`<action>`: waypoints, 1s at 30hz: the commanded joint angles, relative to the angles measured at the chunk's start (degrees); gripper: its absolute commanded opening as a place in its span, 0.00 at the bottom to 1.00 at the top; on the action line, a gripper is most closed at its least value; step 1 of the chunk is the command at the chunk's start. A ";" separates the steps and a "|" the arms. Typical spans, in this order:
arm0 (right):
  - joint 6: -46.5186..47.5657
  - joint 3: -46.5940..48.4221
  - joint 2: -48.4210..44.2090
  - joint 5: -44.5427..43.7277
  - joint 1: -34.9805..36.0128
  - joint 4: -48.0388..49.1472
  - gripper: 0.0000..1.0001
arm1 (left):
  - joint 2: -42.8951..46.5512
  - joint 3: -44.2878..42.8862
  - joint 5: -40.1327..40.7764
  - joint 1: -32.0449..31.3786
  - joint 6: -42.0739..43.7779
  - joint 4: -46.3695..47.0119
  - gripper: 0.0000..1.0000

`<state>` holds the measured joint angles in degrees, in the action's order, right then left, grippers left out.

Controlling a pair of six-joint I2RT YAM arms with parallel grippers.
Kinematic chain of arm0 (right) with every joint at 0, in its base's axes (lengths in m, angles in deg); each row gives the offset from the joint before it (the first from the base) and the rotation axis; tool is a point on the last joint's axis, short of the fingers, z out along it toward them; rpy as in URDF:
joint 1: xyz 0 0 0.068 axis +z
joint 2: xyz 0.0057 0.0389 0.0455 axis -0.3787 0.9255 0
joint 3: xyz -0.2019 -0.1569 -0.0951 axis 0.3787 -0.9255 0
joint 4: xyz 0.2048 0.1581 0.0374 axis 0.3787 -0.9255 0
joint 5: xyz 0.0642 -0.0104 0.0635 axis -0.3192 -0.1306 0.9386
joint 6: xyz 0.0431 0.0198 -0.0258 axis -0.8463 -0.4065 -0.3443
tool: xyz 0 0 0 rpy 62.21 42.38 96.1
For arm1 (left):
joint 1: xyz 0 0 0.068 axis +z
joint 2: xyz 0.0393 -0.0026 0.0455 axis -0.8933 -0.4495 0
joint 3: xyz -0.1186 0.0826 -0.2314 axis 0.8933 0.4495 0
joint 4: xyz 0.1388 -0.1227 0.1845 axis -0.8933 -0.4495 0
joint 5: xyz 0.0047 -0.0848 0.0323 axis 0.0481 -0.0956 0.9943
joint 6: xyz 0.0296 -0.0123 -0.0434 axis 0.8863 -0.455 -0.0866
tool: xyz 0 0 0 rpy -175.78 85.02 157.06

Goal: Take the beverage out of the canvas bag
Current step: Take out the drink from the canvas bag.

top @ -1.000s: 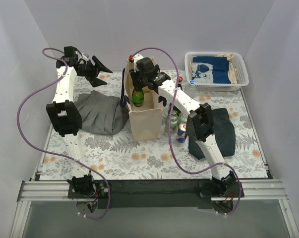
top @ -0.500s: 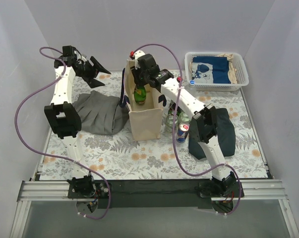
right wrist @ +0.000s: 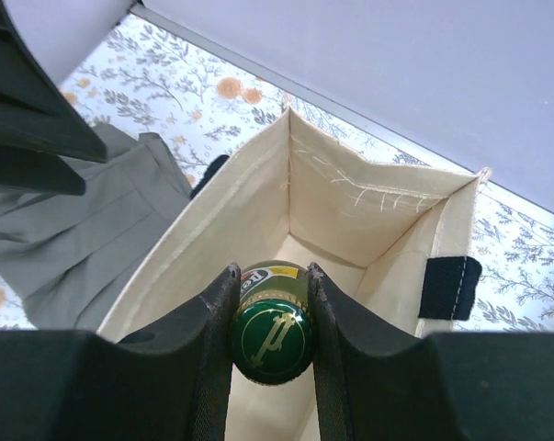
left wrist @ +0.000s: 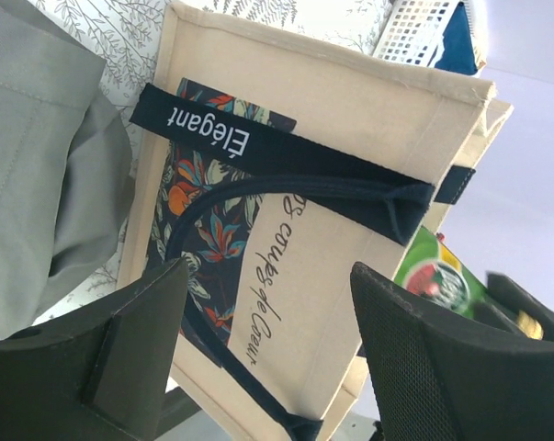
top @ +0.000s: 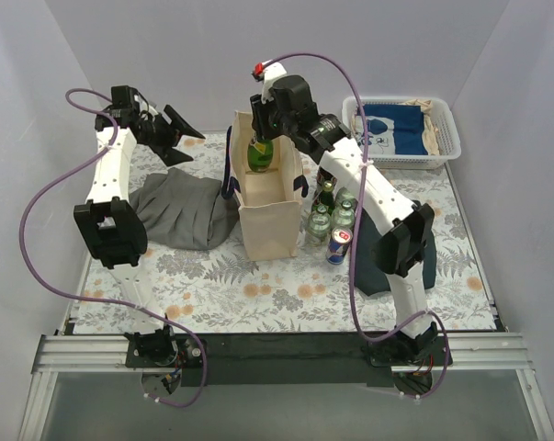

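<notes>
At the upper left of the top view, the left tool [top: 178,138] hangs above the bench [top: 258,292]. Its two black wedge-shaped fingers are spread wide with nothing between them. Its own camera looks through that gap [left wrist: 269,276] onto the printed side of the bag. Below it, a grey cloth [top: 180,213] lies in soft crumpled folds on the bench's leaf-and-flower patterned cover. Right of the cloth and touching it stands the canvas bag [top: 269,228]. It is tall, boxy and stiff, made of coarse cream weave with dark navy webbing handles, and its mouth gapes open. Above that mouth the right tool [top: 263,131] is clamped on the neck of a green glass bottle [top: 258,156], the matte black fingers pressed against either side of its round, glossy green cap [right wrist: 273,335]. The bottle hangs upright in the opening, with its labelled body showing above the rim. Whether its base clears the bag cannot be told. Just right of the bag stand several small green bottles [top: 323,220] and a slim blue-and-silver can [top: 338,246]. Beside them is a dark folded cloth [top: 417,248], and a white plastic lattice basket [top: 451,154] sits at the upper right, holding blue and cream fabric.
</notes>
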<state>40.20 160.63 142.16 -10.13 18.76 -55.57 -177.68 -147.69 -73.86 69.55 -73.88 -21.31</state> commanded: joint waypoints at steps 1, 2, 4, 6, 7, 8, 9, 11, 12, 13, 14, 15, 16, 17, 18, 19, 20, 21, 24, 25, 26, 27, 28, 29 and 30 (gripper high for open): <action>-0.72 1.07 -8.70 0.00 1.43 6.97 0.01 | 4.58 0.45 0.03 -0.37 -0.53 0.68 0.70; -0.89 1.16 -9.23 0.00 1.61 6.36 0.01 | 4.58 0.37 -0.06 -0.63 -0.53 0.77 0.70; -1.24 1.86 -10.81 0.17 1.79 5.74 0.01 | 5.02 0.63 -0.06 -0.81 -0.62 0.68 0.70; -1.77 2.13 -12.74 0.08 1.96 5.04 0.01 | 5.11 0.81 -0.14 -1.16 -0.62 0.77 0.70; -1.86 2.22 -13.45 -0.09 2.05 4.95 0.01 | 5.19 0.89 -0.15 -1.25 -0.80 0.68 0.70; -1.95 2.22 -14.24 -0.35 2.14 4.77 0.01 | 5.28 1.07 -0.32 -1.51 -0.80 0.68 0.70; -2.04 2.30 -15.72 -0.88 2.40 4.60 0.01 | 5.46 1.16 -0.41 -1.69 -0.88 0.68 0.70; -1.95 1.52 -17.31 -2.37 2.67 4.42 0.01 | 5.55 1.42 -0.50 -2.04 -0.97 0.68 0.70; -1.95 1.08 -18.97 -2.72 2.75 4.25 0.01 | 5.55 1.33 -0.58 -2.22 -0.97 0.68 0.70; -1.60 0.03 -19.69 -3.69 3.02 4.25 0.01 | 5.46 1.33 -0.67 -2.31 -1.06 0.59 0.70; -1.51 -0.42 -20.48 -4.04 3.11 4.25 0.01 | 5.46 1.33 -0.59 -2.57 -1.23 0.68 0.70; -1.42 -0.94 -21.70 -4.48 3.19 4.25 0.01 | 5.46 1.33 -0.67 -2.66 -1.24 0.68 0.70; -1.42 -1.12 -22.24 -5.36 3.28 3.98 0.01 | 5.46 1.33 -0.85 -2.83 -1.24 0.68 0.70; -1.34 -1.21 -22.77 -5.89 3.37 4.07 0.01 | 5.46 1.42 -0.85 -3.01 -1.32 0.85 0.70; -1.07 -1.21 -23.73 -6.59 3.54 3.98 0.01 | 5.55 1.33 -0.94 -3.10 -1.32 0.94 0.69; -0.81 -1.21 -24.26 -7.99 3.63 3.81 0.01 | 5.63 1.33 -0.94 -3.18 -1.32 0.94 0.69; -0.72 -1.21 -24.79 -8.70 3.72 3.63 0.01 | 5.72 1.25 -0.85 -3.19 -1.41 0.94 0.69; -0.63 -1.30 -26.10 -9.40 3.81 3.54 0.01 | 5.72 1.24 -0.94 -3.19 -1.41 0.94 0.69; -0.72 -2.70 -28.91 -12.04 4.07 3.11 0.01 | 5.81 1.33 -1.02 -3.36 -1.50 0.85 0.69; -0.89 -3.23 -29.79 -13.61 4.16 2.67 0.01 | 5.90 1.33 -1.11 -3.36 -1.50 0.85 0.69; -0.89 -3.93 -30.76 -14.24 4.42 2.66 0.01 | 5.99 1.33 -1.03 -3.45 -1.50 0.77 0.69; -1.07 -5.68 -32.60 -14.85 4.69 2.49 0.01 | 5.99 1.33 -0.85 -3.62 -1.50 0.77 0.69; -1.16 -6.48 -33.48 -16.16 4.95 2.05 0.01 | 6.16 1.42 -0.76 -3.63 -1.50 0.59 0.69; -1.25 -7.36 -34.36 -16.52 5.04 1.70 0.01 | 6.07 1.59 -0.76 -3.71 -1.41 0.59 0.69; -1.51 -7.97 -35.85 -17.05 5.48 1.09 0.01 | 5.99 1.51 -0.85 -3.80 -1.59 0.59 0.69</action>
<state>39.37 153.30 113.48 -22.05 23.03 -62.19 -176.15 -146.40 -73.97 66.16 -74.93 -20.51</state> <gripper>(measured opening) 0.390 0.695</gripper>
